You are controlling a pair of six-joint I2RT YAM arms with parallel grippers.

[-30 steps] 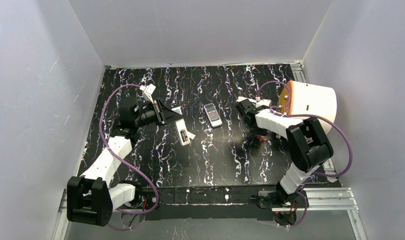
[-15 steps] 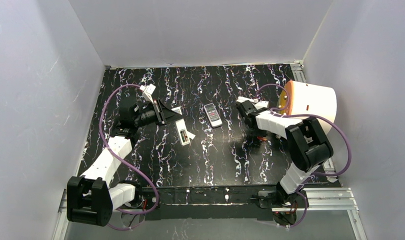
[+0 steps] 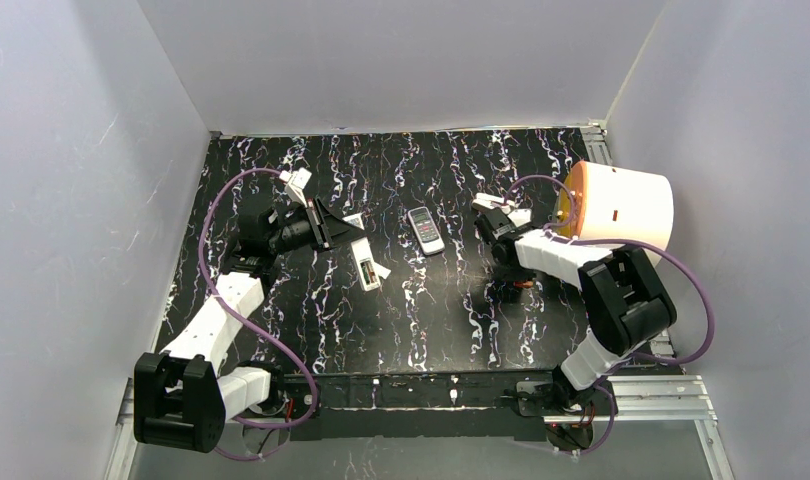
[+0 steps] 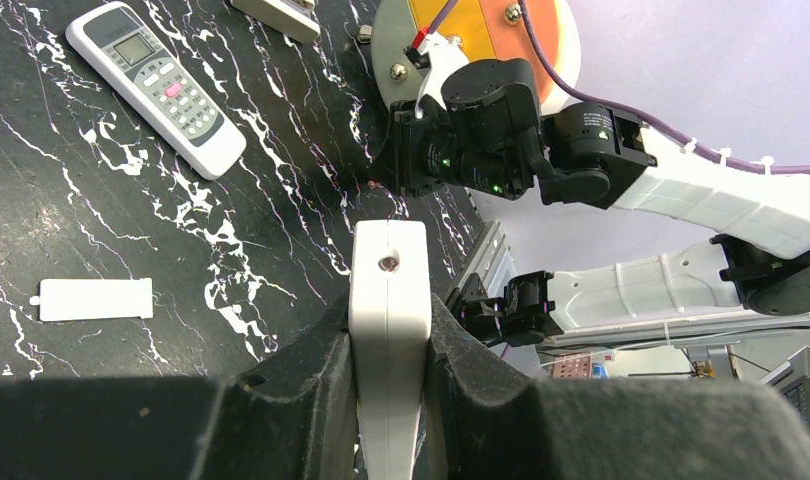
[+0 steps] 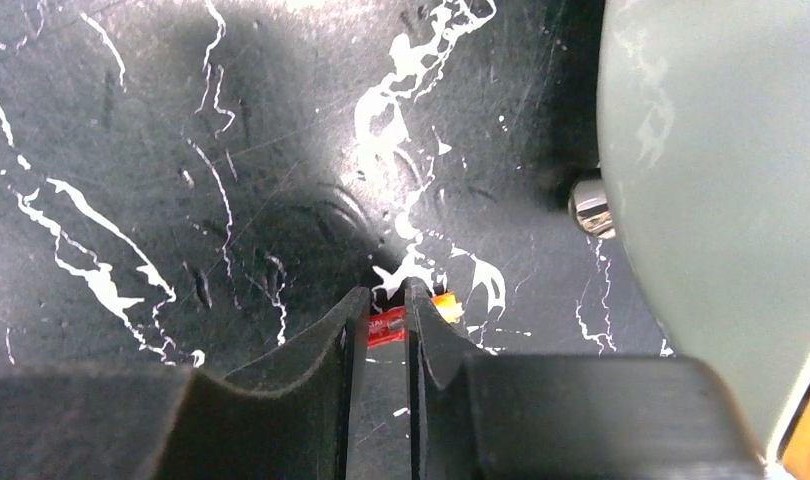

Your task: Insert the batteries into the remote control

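From above, the left fingers [image 3: 333, 228] clamp a white remote [image 3: 365, 266]. A second remote [image 3: 426, 230] lies flat on the counter [image 3: 421, 320] nearby.

The left wrist view shows them shut tight on that remote's edges.

In the right wrist view, the right fingers [image 5: 326, 365], nearly closed, are at but do not yet grip a red battery [image 5: 383, 330] down at the counter, beside a grey drum [image 5: 701, 200].

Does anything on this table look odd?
A white cover lies loose on the table, apart from the remote clamped in the left gripper. A big white drum lies on its side by the right gripper, which is at a red battery but does not hold it yet.
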